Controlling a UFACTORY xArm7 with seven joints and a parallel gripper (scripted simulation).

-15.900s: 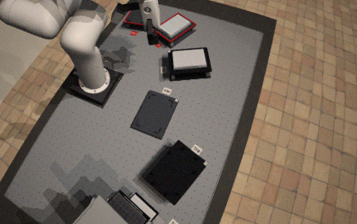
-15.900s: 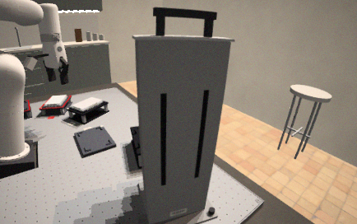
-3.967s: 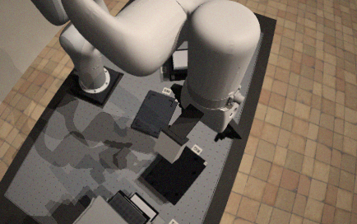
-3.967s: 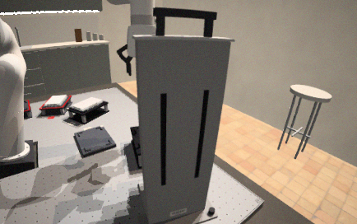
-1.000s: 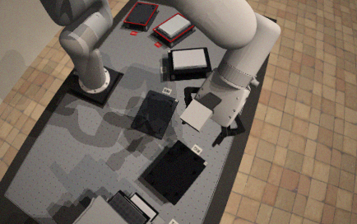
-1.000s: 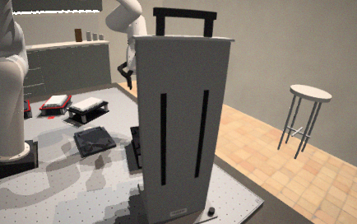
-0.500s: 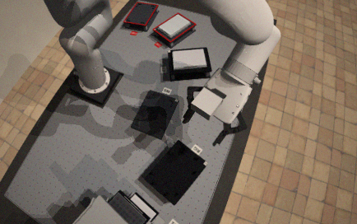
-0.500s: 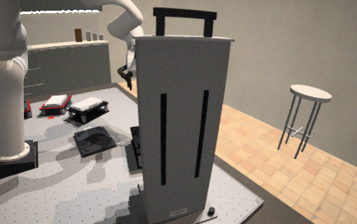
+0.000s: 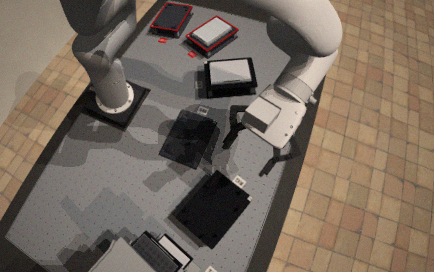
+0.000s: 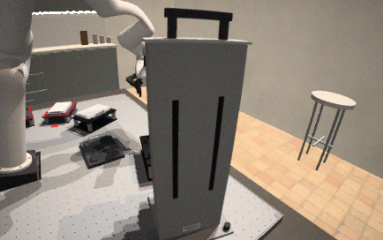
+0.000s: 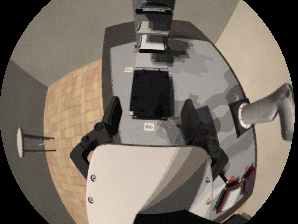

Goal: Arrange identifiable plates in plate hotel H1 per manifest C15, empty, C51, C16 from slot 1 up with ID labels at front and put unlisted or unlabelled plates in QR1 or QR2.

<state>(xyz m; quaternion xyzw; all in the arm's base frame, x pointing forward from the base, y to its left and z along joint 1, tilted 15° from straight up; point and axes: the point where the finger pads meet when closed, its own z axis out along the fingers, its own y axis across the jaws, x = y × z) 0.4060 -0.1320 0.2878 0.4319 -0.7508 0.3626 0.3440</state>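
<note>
The gripper point(image 9: 250, 150) hangs above the desk point(image 9: 60, 215) near its right edge, jaws spread wide with nothing between them. It sits between the white plate on a black nest point(image 9: 230, 74) toward the far end and the large dark empty nest point(image 9: 212, 207) nearer the tower.

The tower of plate shelves point(image 10: 194, 132) stands at the near end of the desk; in the exterior view only its blank back panel shows, so which slots are filled and what the labels say cannot be read from here. In the top view a dark plate point(image 9: 152, 250) and a lighter one point(image 9: 175, 250) peek out at its front, though the picture is too coarse to be sure of either. Two red-rimmed nests sit at the far end: one point(image 9: 171, 17) looks bare, the other carries a white plate point(image 9: 212, 32). A dark, empty nest point(image 9: 189, 136) lies in the middle of the desk.

The main risk is acting blind. With no label legible, a plate could be carried to the wrong slot or wrongly quarantined. The arm's bulk also swings close over the white plate on the black nest, and a low pass could knock it askew. Approaching the tower from the side, the wide jaws could catch a shelf edge and drag a seated plate forward.
</note>
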